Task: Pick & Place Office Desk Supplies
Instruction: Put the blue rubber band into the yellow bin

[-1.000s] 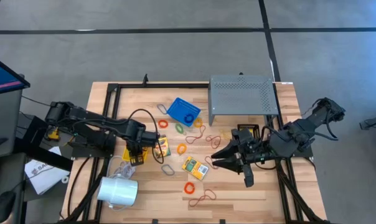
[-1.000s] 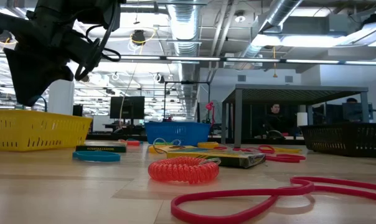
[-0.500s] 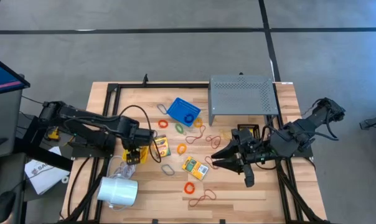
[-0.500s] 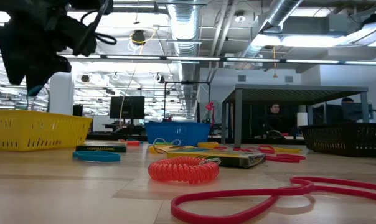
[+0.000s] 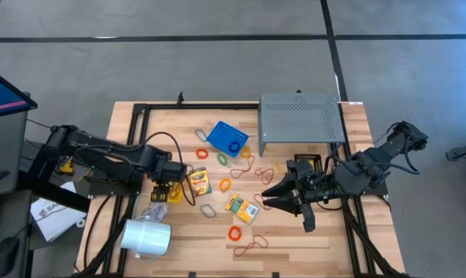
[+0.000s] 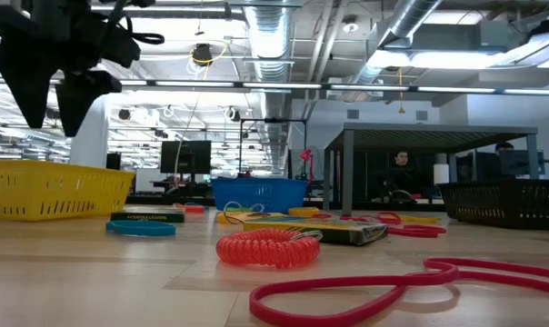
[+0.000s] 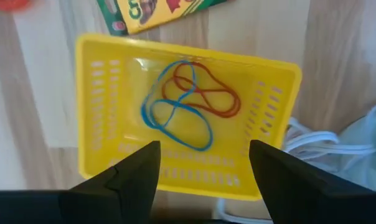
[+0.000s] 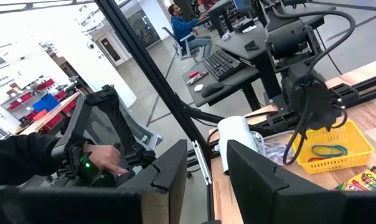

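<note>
My left gripper (image 7: 203, 165) hangs open, pointing down, above a yellow basket (image 7: 101, 124) at the table's left. In the basket lie a blue rubber band (image 7: 175, 118) and a red-brown one (image 7: 203, 93). One crayon box (image 5: 198, 182) lies flat beside the basket, another (image 5: 242, 208) at mid-table. Loose rubber bands (image 5: 234, 232) and a grey loop clip (image 5: 207, 209) lie scattered on the wood. My right gripper (image 5: 268, 199) is held high over the table's right half, pointing level toward the left, open with nothing between its fingers (image 8: 169, 168).
A blue basket (image 5: 227, 137) stands upright at the far middle, beside a grey perforated shelf (image 5: 301, 118). A black basket (image 5: 304, 162) sits under my right arm. A white cylinder (image 5: 146, 237) with a cord lies near the left front. A person's hand (image 8: 104, 155) shows beyond the table.
My left gripper has opened, risen above the yellow basket and rolled about its pointing line, shifting a little toward the table's left edge. My right arm has kept still.
</note>
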